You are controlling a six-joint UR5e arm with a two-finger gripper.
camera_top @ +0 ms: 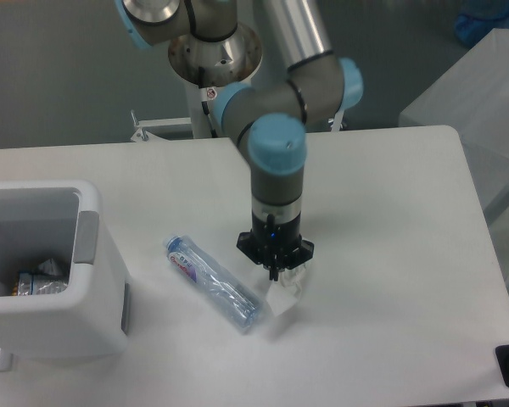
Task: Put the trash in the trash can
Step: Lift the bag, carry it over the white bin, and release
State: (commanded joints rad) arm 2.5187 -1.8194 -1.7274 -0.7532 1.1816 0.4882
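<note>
One claw (277,270) hangs straight down from the grey and blue arm (276,161), its fingers drawn close together on the top of the crumpled white wrapper (285,291). The wrapper dangles below the fingertips, and its lower edge is at or just above the tabletop (382,229); whether it touches the surface cannot be told. A small blue light glows on the claw body, facing the camera.

Just beside the wrapper, toward the bin, lies the crushed clear plastic bottle (213,282), flat on the tabletop and angled from upper left to lower right. Its blue-and-red label sits near the capped end, which points toward the trash can (55,280). The bottle's lower end is near the wrapper, apart from the claw.

The trash can stands at the left edge of the tabletop, well apart from the claw, a boxy white bin with rounded corners and a grey panel on the side facing the bottle. Its mouth is open upward, and some crumpled items (41,278) show at the bottom inside.
</note>
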